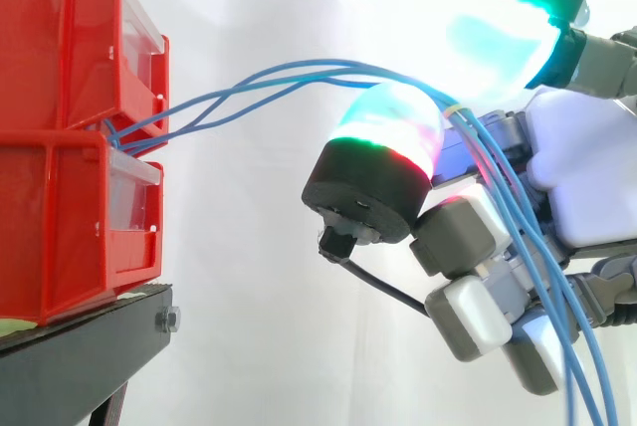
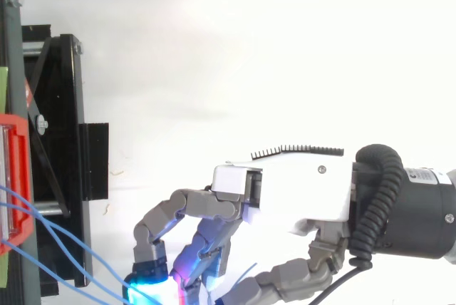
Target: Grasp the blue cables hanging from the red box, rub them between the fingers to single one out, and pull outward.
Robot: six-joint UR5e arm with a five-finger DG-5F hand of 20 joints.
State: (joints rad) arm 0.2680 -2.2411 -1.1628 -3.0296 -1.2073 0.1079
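Observation:
Two stacked red boxes stand at the left on a black stand. Thin blue cables come out between the boxes and run right in a shallow arc to my hand. The hand's fingers are curled, and the cables pass between two glowing fingertips, then drop along the fingers to the lower right. From above, the hand reaches left with its fingers bent down, and the cables stretch from the red box to the glowing tips at the bottom edge.
The black stand's frame runs down the left side in the top view. A white curtain is behind everything. Open space lies between the boxes and the hand.

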